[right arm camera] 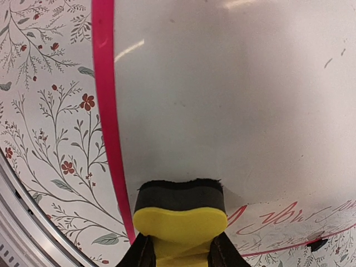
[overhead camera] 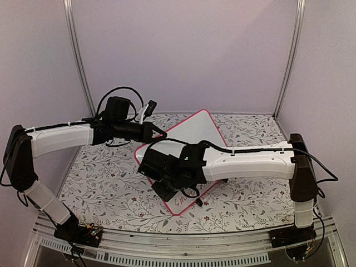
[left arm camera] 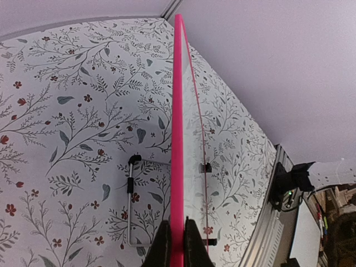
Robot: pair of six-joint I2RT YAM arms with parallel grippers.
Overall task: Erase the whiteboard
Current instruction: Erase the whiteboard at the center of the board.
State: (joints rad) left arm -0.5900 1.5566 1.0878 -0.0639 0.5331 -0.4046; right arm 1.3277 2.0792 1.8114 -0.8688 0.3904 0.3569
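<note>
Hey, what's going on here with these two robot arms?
The left gripper is shut on the whiteboard at its pink frame, steadying it. The right gripper holds a yellow eraser, dark pad toward the board, apparently wiping. Most of the surface looks clean, but red writing is left near one edge, right beside the eraser.

Whiteboard (right arm camera: 222,111) writing (right arm camera: 278,216) illegible, partly cropped.
</note>
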